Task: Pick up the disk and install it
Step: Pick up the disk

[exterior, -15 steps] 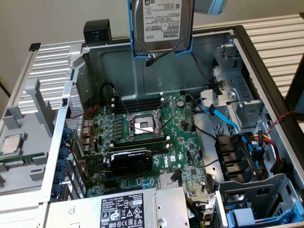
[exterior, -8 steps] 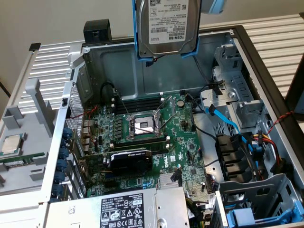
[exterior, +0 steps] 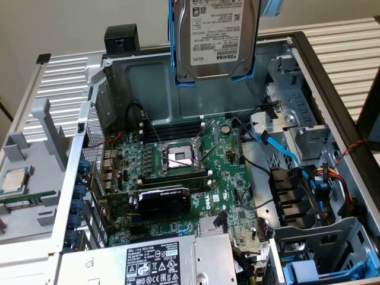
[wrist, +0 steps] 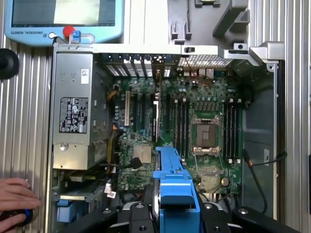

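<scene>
The disk, a silver-grey hard drive with a white printed label and a blue carrier frame, hangs upright in the air above the back wall of the open computer case. In the wrist view the disk is seen edge-on as a blue strip over the motherboard. My gripper is shut on it, and the black fingers press on either side of the frame. The disk touches nothing in the case.
Inside the case lie the motherboard with its bare processor socket, a black graphics card and the power supply. Drive bays and loose cables crowd the exterior view's right. A hand rests beside the case.
</scene>
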